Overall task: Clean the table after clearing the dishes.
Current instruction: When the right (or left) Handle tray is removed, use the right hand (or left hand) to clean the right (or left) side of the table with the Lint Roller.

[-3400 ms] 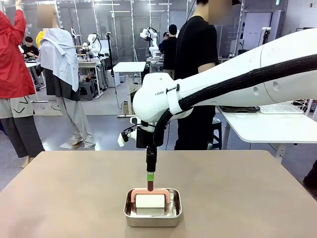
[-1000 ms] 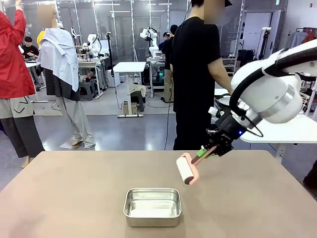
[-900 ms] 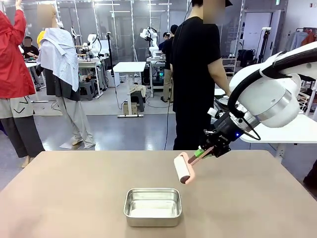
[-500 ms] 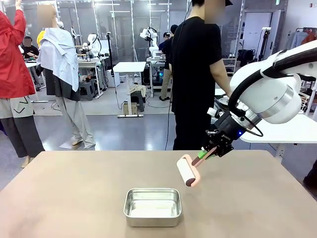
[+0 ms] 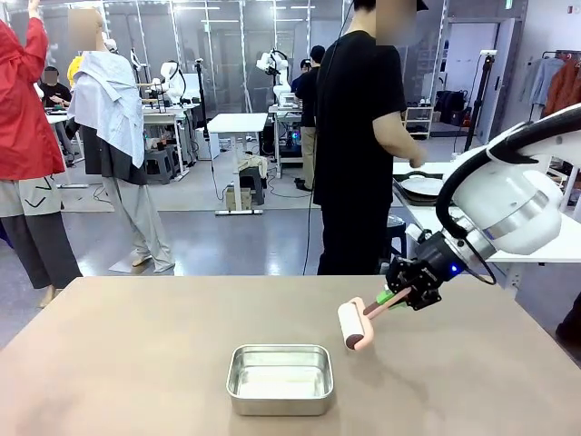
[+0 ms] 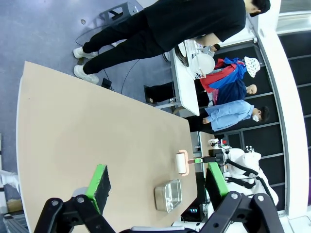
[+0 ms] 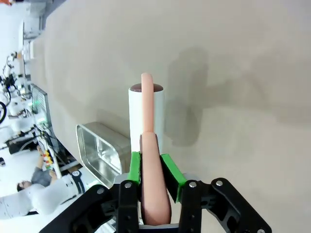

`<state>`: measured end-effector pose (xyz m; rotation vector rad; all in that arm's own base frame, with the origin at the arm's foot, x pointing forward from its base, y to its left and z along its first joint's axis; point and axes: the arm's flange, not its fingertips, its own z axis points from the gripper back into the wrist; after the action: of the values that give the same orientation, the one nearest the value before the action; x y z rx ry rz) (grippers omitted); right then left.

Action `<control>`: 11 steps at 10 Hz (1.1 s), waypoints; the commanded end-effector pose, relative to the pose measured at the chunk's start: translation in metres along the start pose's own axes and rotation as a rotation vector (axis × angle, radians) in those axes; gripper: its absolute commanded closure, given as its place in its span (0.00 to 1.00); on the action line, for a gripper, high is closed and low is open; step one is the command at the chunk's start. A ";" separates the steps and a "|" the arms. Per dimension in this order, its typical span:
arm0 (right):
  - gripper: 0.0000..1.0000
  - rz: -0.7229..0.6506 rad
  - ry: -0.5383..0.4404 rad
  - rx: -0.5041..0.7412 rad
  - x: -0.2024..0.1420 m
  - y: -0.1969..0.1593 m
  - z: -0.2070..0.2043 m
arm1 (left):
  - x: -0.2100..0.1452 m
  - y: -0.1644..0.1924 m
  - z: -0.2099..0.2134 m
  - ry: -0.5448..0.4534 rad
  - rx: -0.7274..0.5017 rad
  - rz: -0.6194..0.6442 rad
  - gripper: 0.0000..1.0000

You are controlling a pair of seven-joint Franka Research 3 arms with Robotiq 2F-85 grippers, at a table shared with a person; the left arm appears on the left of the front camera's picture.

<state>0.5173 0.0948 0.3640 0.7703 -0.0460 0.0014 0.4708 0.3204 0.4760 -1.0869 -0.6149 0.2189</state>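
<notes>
Table [image 5: 136, 363] surface, matte beige-brown, stretches out in front of me, with a small square steel pan [image 5: 280, 377] standing on its near middle. My right gripper [image 5: 392, 297] reaches in from the right over the table, its green pads clamped tight on the pink handle of a lint roller [image 5: 354, 325]. The roller's white drum points down and left toward the table, just beyond and to the right of the pan and apart from it; I cannot tell whether the drum touches the top. From my right wrist, the handle runs straight up between the fingers of the right gripper [image 7: 154, 160] to the lint roller [image 7: 146, 116], the steel pan [image 7: 97, 150] lies off to one side, and the drum's shadow falls on the table [image 7: 233, 58] close beside it. My left gripper [image 6: 156, 170] hangs high above the table [image 6: 97, 131] with its jaws wide apart, holding nothing. A person [image 5: 359, 136] in black stands past the far edge, turned toward a white side table [image 5: 508, 241], where a white plate [image 5: 422, 185] rests on a dark tray.
</notes>
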 end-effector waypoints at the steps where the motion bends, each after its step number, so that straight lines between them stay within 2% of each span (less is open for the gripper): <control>1: 0.77 0.014 -0.044 0.035 0.002 -0.005 -0.013 | -0.001 -0.001 0.003 0.000 0.005 -0.007 0.00; 3: 0.77 -0.043 -0.040 0.100 0.009 -0.027 -0.026 | -0.001 -0.001 0.003 0.000 0.005 -0.007 0.00; 6: 0.77 -0.056 -0.028 0.020 0.016 -0.078 -0.036 | -0.001 -0.001 0.003 0.000 0.005 -0.007 0.00; 7: 0.77 -0.063 -0.047 -0.080 0.026 -0.102 -0.032 | -0.001 -0.001 0.003 0.000 0.005 -0.007 0.00; 10: 0.77 -0.110 -0.084 -0.083 0.030 -0.141 0.005 | -0.001 -0.001 0.003 0.000 0.005 -0.007 0.00; 11: 0.77 -0.123 -0.100 -0.132 0.027 -0.153 0.020 | -0.001 -0.001 0.003 0.000 0.005 -0.007 0.00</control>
<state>0.5422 -0.0065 0.3100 0.8337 -0.0482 -0.1206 0.4707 0.3204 0.4760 -1.0868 -0.6150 0.2190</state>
